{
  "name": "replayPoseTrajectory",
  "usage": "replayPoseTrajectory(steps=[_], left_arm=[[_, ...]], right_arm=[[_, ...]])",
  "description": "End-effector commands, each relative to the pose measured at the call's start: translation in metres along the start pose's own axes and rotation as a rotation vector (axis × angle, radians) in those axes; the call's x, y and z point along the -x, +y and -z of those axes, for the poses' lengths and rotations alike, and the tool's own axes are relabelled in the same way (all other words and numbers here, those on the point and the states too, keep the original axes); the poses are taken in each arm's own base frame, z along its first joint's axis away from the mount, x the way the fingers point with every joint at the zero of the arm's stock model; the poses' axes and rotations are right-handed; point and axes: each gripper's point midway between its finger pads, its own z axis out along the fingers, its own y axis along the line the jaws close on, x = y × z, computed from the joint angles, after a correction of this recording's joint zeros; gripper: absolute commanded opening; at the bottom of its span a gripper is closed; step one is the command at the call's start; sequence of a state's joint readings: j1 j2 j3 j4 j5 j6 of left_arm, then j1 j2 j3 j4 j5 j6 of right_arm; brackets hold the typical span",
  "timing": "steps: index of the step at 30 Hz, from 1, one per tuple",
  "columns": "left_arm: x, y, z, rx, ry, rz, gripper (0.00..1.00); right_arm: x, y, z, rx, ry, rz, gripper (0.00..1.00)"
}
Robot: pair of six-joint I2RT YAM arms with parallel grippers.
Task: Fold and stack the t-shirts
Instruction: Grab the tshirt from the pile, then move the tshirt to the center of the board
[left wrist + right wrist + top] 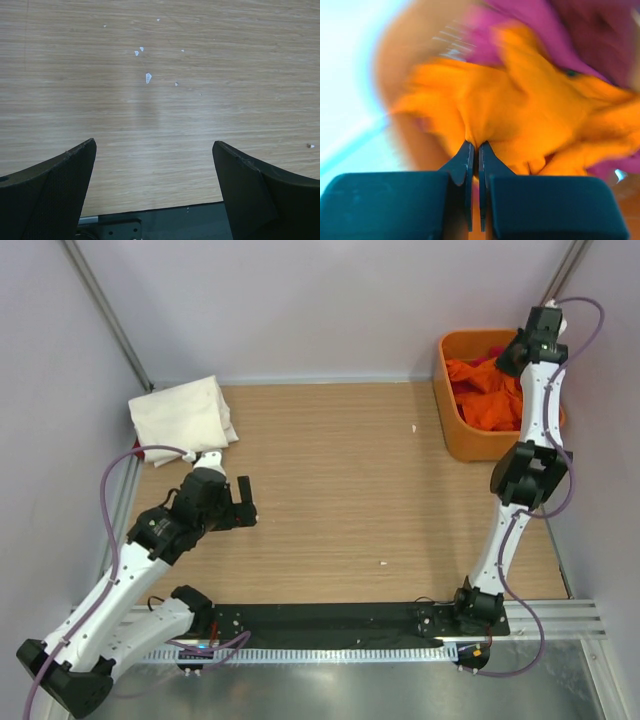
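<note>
In the top view, one cream-white t-shirt (182, 416) lay already folded at about ten o'clock on the tabletop (350, 480), a flat soft pad with the left arm near it. At about eight o'clock the left end effector (243, 502) hovered over bare wood, its jaws spread wide and holding nothing; the left wrist view showed only wood grain and a few pale specks between the two fingers (50, 192).

At about two o'clock stood one orange tub (478, 447), and in it the bright orange t-shirt (490, 395) lay crumpled. The right end effector (474, 148) reached down into the tub with its jaws closed on a small pinch of that orange cloth. Behind the orange shirt, at one o'clock in the blurred right wrist view, was crimson cloth (600, 30); how many shirts it made up could not be told.

Judging from the folds, the shirt would be light, limp and not fragile. It would drape and stretch under its own weight, and a pinch of one layer could drag bunched cloth or its neighbour along. A hold at a shoulder seam or the collar would likely let it hang open for spreading.

Counted: one cream-white shirt, one orange shirt, one tub, two arms.
</note>
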State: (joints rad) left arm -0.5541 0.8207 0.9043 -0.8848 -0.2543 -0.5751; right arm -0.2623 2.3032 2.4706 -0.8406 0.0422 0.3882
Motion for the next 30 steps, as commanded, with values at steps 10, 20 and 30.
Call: replayPoseTrajectory(steps=[10,20,30], left_arm=[[0.010,0.006,0.007,0.030,-0.054,0.028,1.00],[0.019,0.010,0.023,0.032,-0.089,0.048,1.00],[0.013,0.007,0.043,0.044,0.017,0.084,1.00]], right_arm=[[0.141,0.172,0.467,1.019,-0.773,-0.004,0.30],[-0.146,0.037,0.187,0.246,0.227,-0.003,1.00],[-0.233,-0.001,0.233,0.262,0.312,0.074,1.00]])
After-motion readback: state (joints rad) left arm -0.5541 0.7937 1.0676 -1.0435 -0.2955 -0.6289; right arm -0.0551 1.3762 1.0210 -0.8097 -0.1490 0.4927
